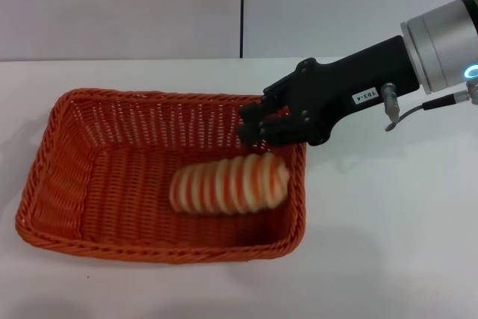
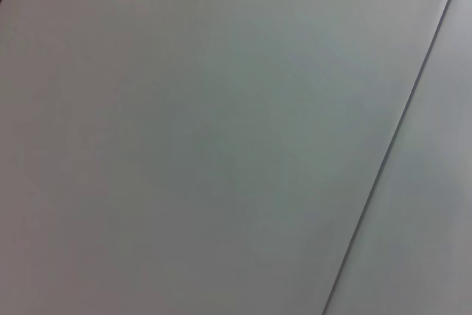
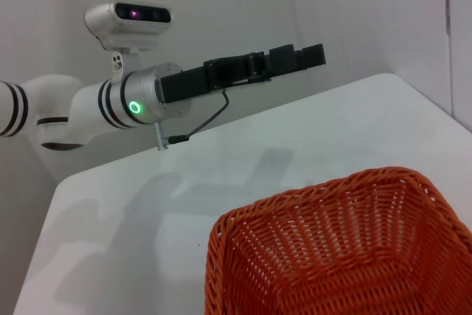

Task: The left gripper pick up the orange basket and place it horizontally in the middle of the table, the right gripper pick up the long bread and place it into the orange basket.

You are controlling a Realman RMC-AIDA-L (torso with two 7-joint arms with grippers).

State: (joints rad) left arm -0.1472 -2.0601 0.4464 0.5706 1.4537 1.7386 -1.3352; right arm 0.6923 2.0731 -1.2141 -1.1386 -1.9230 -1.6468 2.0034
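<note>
The orange basket [image 1: 75,177] lies lengthwise across the white table [image 1: 388,244], left of centre in the head view. The long bread [image 1: 228,184], beige with orange-brown spiral ridges, rests inside it toward its right end. My right gripper [image 1: 252,121] hovers nearly closed over the basket's far right corner, just above the bread and holding nothing. The right wrist view shows the left part of the basket [image 3: 346,248] and, beyond it, my left gripper [image 3: 295,57] raised well above the table [image 3: 147,204], away from the basket. The left wrist view shows only a plain wall.
A pale wall with a dark vertical seam [image 1: 242,5] stands behind the table. Bare tabletop surrounds the basket, widest to its right and in front.
</note>
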